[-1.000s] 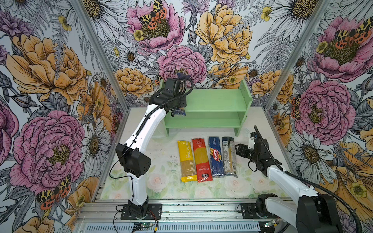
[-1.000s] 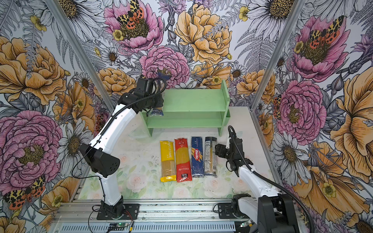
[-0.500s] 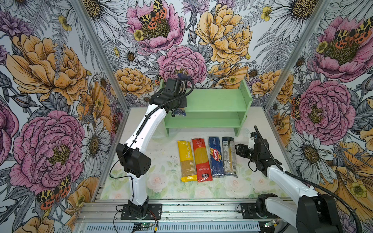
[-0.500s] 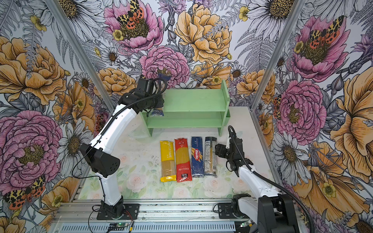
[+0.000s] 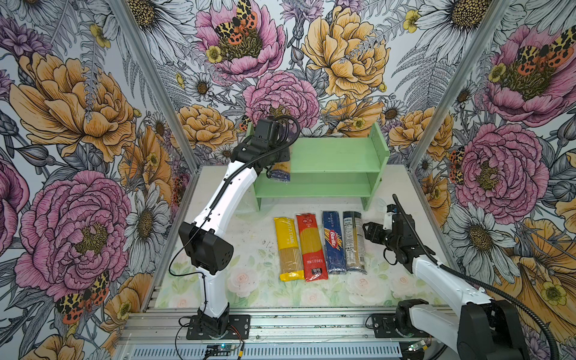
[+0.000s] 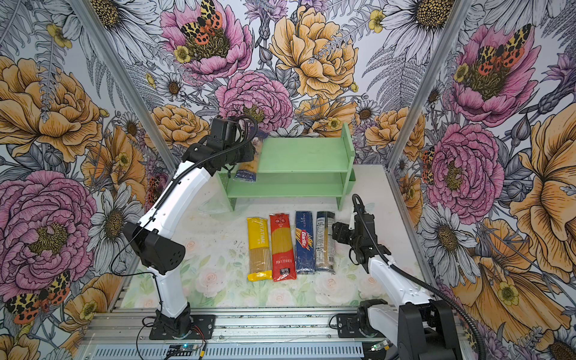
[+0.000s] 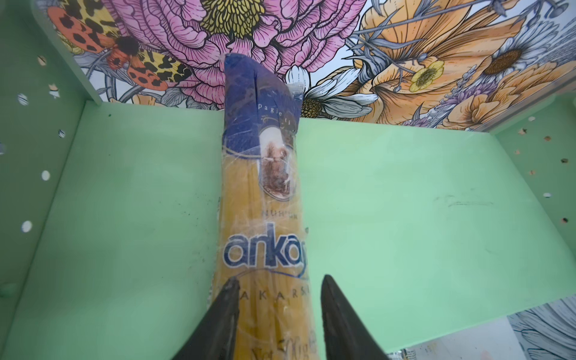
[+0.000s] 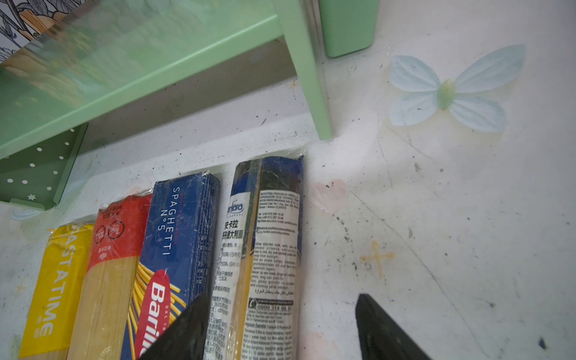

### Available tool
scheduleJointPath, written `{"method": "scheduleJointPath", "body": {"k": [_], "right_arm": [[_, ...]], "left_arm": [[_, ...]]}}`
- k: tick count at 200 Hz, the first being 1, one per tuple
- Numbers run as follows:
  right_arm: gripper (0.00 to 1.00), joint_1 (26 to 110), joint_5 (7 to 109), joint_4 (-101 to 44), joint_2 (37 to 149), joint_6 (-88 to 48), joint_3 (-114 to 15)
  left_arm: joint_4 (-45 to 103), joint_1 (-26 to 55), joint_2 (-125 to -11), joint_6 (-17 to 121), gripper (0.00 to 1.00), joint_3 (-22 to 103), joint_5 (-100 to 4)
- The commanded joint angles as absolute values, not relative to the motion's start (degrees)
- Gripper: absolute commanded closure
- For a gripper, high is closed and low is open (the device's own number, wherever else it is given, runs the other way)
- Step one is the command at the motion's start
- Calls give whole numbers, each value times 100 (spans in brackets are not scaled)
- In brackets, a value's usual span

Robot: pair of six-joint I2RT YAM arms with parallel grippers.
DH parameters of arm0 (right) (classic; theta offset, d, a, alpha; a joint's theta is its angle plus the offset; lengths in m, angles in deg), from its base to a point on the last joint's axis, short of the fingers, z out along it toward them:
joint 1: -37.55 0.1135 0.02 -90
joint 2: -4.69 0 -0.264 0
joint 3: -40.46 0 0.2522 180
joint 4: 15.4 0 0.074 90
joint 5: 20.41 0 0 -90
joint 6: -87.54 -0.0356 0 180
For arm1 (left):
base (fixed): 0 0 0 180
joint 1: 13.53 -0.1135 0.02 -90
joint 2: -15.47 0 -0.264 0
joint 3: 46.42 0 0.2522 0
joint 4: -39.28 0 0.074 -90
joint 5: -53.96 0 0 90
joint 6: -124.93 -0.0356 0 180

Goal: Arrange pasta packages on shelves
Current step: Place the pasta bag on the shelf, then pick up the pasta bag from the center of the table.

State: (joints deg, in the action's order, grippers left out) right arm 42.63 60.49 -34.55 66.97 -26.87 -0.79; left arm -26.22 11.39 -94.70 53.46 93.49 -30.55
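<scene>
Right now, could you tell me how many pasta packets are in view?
5. Four lie side by side on the table before the rack: yellow, red, dark blue Barilla, white-labelled clear. The fifth, blue-ended, lies across the rack's top shelf. None looks hidden.

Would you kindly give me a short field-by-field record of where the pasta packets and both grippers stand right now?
on shelves: blue-ended packet, lying front to back on top tier, both ends overhanging
on table: yellow packet, red packet, Barilla packet, white-label packet, side by side before the shelves
left gripper: open, straddling the blue-ended packet
right gripper: open, by the white-label packet
</scene>
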Motion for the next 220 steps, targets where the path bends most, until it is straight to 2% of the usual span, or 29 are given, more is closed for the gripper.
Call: {"method": "scheduleJointPath", "body": {"k": [1, 73, 94, 142, 194, 201, 213, 220], "right_arm": [[24, 4295, 6071, -3384, 6665, -2637, -108], [24, 4297, 6026, -3399, 6512, -2681, -69], [24, 4299, 5971, -3408, 6502, -2768, -89], [24, 4299, 5948, -3417, 6475, -2837, -75], [23, 4297, 5976, -3452, 6470, -2879, -83], [23, 4299, 5968, -3452, 6480, -2879, -86], [23, 4303, 5975, -3452, 6498, -2895, -90], [22, 4300, 5975, -3452, 6511, -2901, -97]], "left_arm": [[-2398, 1208, -9326, 5274, 51, 9526, -2945], [-2400, 1404, -8944, 5139, 51, 9434, -2691], [-2383, 1663, -8288, 5029, 50, 9032, -2446], [-2110, 2708, -6682, 5243, 48, 6695, -1447], [-1924, 3576, -5070, 6886, 46, 3704, -1228], [-1904, 3668, -4984, 7119, 45, 3352, -1248], [-1900, 3817, -4933, 7511, 31, 2895, -1245], [-1835, 3899, -4938, 7713, 30, 2674, -1227]]}}
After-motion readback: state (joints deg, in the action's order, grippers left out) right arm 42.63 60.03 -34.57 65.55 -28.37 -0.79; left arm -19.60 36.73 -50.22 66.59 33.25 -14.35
